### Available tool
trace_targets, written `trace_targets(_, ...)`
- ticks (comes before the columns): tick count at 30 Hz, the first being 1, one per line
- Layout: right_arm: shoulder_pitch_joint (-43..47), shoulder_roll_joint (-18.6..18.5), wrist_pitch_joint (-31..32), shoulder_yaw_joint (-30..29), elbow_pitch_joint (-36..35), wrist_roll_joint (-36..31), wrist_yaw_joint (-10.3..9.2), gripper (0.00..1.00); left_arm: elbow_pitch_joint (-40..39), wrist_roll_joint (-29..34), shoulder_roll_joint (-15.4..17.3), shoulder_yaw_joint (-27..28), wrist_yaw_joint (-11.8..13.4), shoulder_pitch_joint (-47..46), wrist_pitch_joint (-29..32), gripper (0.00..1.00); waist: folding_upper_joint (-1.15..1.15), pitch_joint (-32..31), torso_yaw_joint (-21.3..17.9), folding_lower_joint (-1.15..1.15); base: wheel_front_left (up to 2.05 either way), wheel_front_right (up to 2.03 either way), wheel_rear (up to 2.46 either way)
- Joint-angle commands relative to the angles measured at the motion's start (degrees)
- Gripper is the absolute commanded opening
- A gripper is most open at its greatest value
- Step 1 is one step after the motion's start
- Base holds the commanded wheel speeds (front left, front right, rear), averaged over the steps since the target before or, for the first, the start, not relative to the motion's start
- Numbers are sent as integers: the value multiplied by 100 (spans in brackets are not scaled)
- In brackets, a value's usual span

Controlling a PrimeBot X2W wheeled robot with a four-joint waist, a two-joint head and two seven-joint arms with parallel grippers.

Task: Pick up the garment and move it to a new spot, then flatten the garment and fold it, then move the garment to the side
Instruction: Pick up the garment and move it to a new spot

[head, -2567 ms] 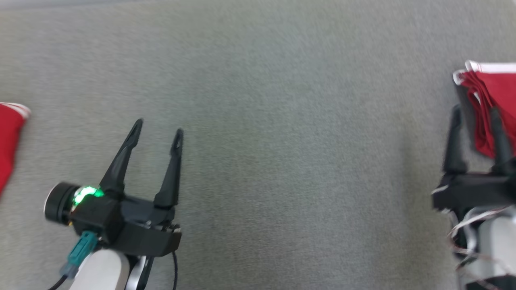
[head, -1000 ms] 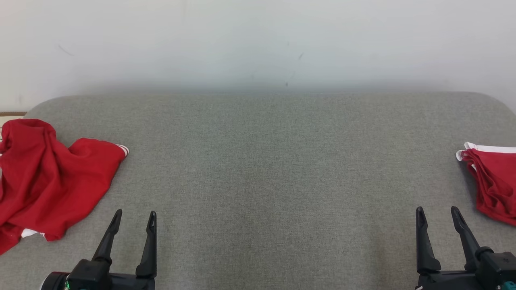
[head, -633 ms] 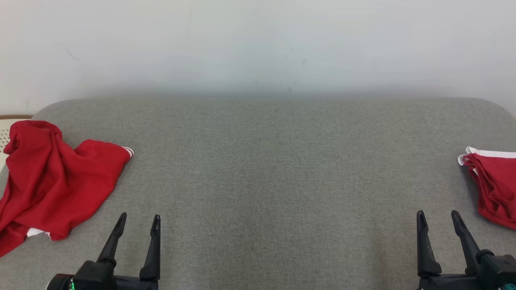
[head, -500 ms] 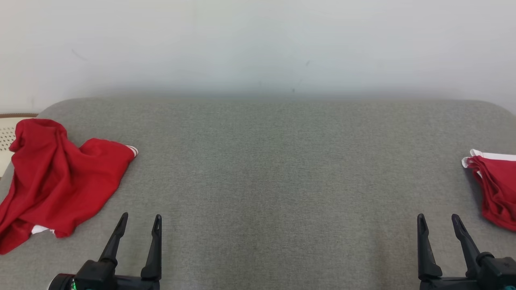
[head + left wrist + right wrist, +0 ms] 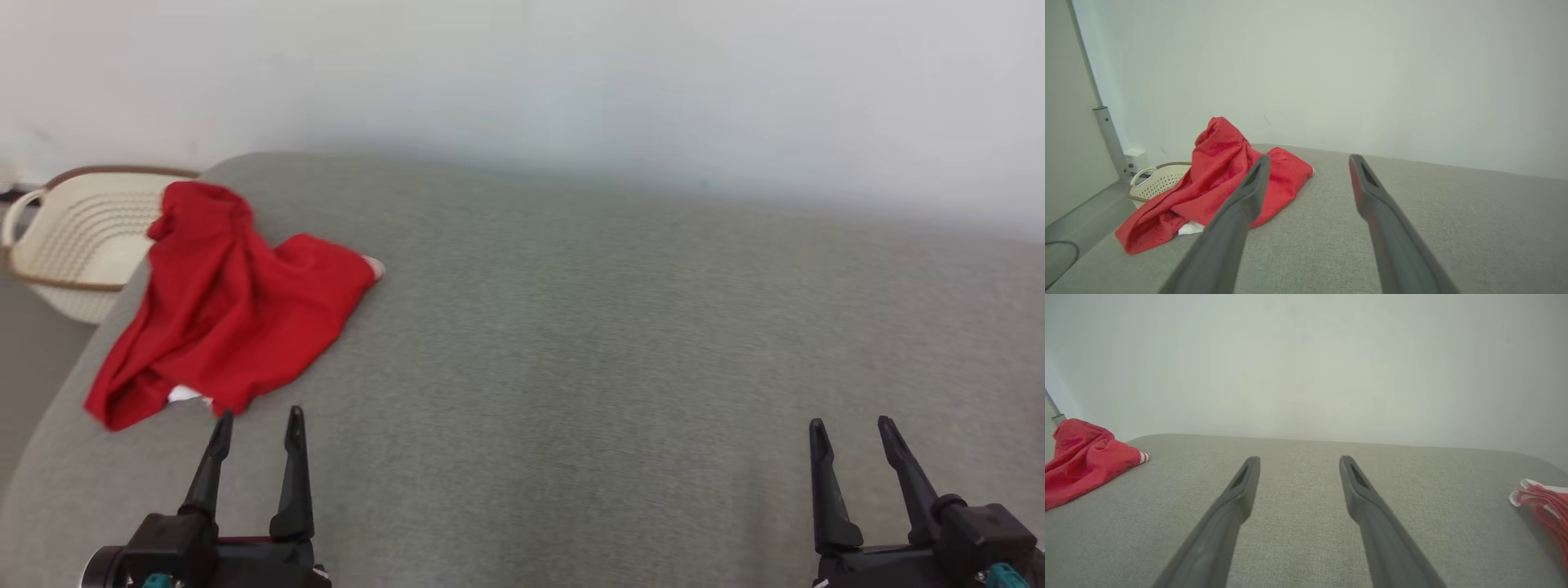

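My left gripper [image 5: 258,418] and right gripper [image 5: 851,426] both have wide, empty fingers [image 5: 293,474], and the crumpled red garment [image 5: 229,318] lies untouched near the grey tabletop's [image 5: 571,367] left end, so picking up, flattening, folding and moving are all left.

head view is soft all over; i cannot read the weave of the basket [image 5: 77,245]. the red garment [image 5: 229,310] and the edge of the grey cushion [image 5: 571,367] hide its right side. the bottom edge cuts off the bodies of the left gripper [image 5: 260,414] and right gripper [image 5: 851,423]. white patch [image 5: 184,394] under the garment's near hem: cannot tell what it is. left wrist view: my own finger [image 5: 1241,212] covers part of the garment. right wrist view: a second red garment [image 5: 1545,502] runs off the right edge.
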Motion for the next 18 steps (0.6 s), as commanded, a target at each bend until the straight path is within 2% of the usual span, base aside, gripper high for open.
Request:
trace_targets(1, -48, -10, -30, 41, 27, 42, -6, 100, -34, -11, -43, 79, 21, 55, -20, 100, 0, 39, 557, 0, 0, 0, 0)
trace_targets(10, -56, -44, 6, 189, 146, 115, -6, 100, -2, 21, -251, 366, -78, 232, -20, 100, 0, -34, 1261, 0, 0, 0, 0)
trace_targets(18, -92, -44, 16, 276, 223, 102, -6, 100, 34, 143, -341, 494, -178, 302, -20, 100, 0, -3, 1406, 0, 0, 0, 0)
